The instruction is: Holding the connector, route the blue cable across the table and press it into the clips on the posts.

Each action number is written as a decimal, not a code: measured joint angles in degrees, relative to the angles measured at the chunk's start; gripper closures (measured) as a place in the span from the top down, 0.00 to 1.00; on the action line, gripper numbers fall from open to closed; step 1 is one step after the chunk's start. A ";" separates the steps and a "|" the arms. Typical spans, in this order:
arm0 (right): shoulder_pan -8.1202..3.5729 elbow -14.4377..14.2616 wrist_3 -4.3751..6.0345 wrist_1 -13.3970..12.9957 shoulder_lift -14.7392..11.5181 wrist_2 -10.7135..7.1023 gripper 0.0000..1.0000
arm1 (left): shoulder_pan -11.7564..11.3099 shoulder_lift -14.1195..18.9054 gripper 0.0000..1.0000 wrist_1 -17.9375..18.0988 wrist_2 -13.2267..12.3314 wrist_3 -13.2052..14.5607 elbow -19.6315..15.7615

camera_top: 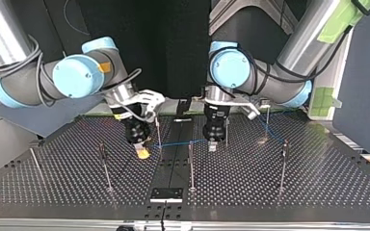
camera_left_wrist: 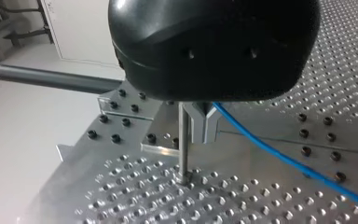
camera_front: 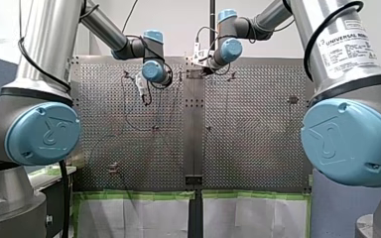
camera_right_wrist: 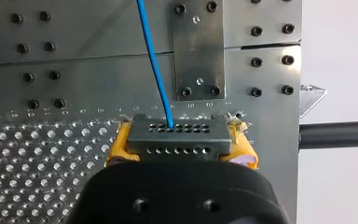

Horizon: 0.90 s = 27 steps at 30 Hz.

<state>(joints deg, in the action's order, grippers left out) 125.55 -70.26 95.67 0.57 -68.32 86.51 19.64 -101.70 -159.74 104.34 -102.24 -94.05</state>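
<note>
The blue cable point(camera_top: 178, 143) runs low over the perforated table point(camera_top: 270, 187) between my two grippers and on to a post point(camera_top: 267, 120) at the top view's right. My right gripper point(camera_right_wrist: 179, 151), with yellow pads point(camera_right_wrist: 119, 147), is shut on the grey connector point(camera_right_wrist: 177, 137); the blue cable point(camera_right_wrist: 154, 60) leaves it straight ahead. In the top view my right gripper point(camera_top: 143, 153) stands at the left, beside a thin post point(camera_top: 158, 131). My left gripper point(camera_left_wrist: 200, 128), black with metal fingers, is shut on the blue cable point(camera_left_wrist: 279, 154) right beside a post point(camera_left_wrist: 183, 144); in the top view my left gripper point(camera_top: 212, 144) is right of the middle.
Several thin upright posts stand on the table, among them a near-left post point(camera_top: 105, 166), a middle post point(camera_top: 191, 166) and a near-right post point(camera_top: 283, 163). A small black plate point(camera_top: 165, 194) lies at the near edge. A metal strip point(camera_right_wrist: 198, 46) with bolts lies ahead of the connector.
</note>
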 joint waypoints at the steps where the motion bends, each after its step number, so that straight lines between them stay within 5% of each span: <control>1: -0.11 0.06 0.03 0.01 0.13 -0.01 0.00 | -0.14 -0.32 0.00 0.08 -0.06 -0.11 0.33; 27: -2.82 0.59 -0.25 -0.14 2.27 -0.33 0.00 | -3.54 -10.74 0.00 -2.89 -3.58 -1.26 11.96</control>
<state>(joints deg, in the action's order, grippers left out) 122.73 -69.67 95.42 0.43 -66.05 86.17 16.10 -112.45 -162.63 100.76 -103.51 -82.09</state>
